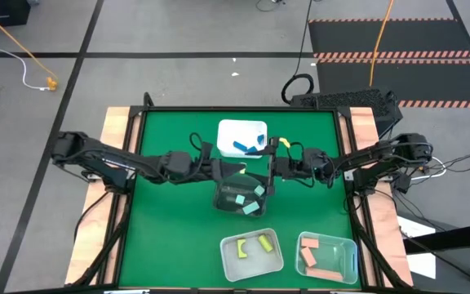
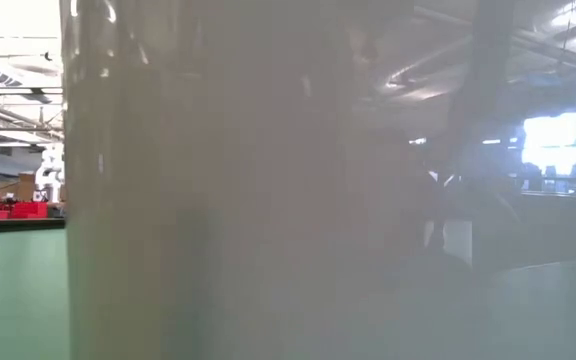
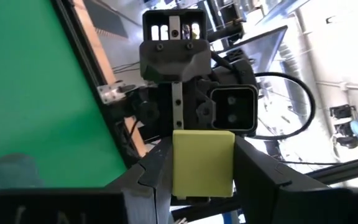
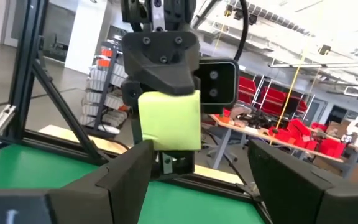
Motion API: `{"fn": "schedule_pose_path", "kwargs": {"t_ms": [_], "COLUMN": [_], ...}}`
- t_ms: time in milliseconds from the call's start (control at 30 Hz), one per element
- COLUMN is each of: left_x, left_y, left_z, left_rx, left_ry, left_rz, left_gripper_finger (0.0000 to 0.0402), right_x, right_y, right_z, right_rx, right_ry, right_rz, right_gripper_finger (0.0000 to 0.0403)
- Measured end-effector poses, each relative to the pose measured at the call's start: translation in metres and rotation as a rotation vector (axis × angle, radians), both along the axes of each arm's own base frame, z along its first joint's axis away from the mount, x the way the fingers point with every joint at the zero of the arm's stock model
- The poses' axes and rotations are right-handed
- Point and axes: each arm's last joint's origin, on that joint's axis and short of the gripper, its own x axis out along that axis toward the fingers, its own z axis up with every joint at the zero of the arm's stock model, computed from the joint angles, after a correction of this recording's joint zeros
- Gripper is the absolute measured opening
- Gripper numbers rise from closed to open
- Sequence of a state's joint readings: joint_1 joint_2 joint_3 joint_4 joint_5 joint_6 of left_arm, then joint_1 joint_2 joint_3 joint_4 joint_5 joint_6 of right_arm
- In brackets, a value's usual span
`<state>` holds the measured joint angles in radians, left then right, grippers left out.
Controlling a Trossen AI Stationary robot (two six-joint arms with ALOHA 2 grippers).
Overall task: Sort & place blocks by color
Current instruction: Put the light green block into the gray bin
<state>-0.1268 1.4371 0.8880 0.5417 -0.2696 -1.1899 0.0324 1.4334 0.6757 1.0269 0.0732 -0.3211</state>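
My left gripper [image 3: 202,177] is shut on a yellow block [image 3: 202,163] above the middle of the green table [image 1: 161,237]. My right gripper [image 4: 199,171] faces it head-on at close range. Its fingers are open and stand just short of the block [image 4: 169,118], touching nothing. In the high view the two grippers meet [image 1: 259,169] over the far edge of a dark tub [image 1: 239,196] that holds mint green blocks [image 1: 251,204]. I can make out only a sliver of the yellow block in the high view. My left gripper pinches the yellow block by two opposite sides [image 3: 178,177] between its two fingers. The fingers lie level and point toward the table's right side. The block is lifted clear of the table, with one flat face toward the right gripper.
A white tub with blue blocks [image 1: 243,137] stands at the far middle. A clear tub with yellow blocks [image 1: 251,251] and one with pink blocks [image 1: 326,255] stand near the front edge. A pale tub wall [image 2: 268,200] fills the low view.
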Motion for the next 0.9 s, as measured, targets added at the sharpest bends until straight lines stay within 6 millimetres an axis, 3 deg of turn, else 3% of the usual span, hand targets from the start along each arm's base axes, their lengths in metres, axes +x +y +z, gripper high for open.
{"fn": "schedule_pose_path", "kwargs": {"t_ms": [567, 900], "left_x": [0.0041, 0.0037], "left_y": [0.0041, 0.0023], "left_z": [-0.0025, -0.0044], "left_rx": [0.041, -0.009], "left_ry": [-0.011, 0.004], "left_rz": [0.038, 0.035], "left_gripper_finger": [0.013, 0.013], "right_x": [0.0013, 0.0009], "right_y": [0.007, 0.0083], "right_z": [-0.0011, 0.0002], "right_rx": [0.152, 0.154], "right_ry": [0.013, -0.001], "right_rz": [0.052, 0.055], "right_gripper_finger": [0.026, 0.026]}}
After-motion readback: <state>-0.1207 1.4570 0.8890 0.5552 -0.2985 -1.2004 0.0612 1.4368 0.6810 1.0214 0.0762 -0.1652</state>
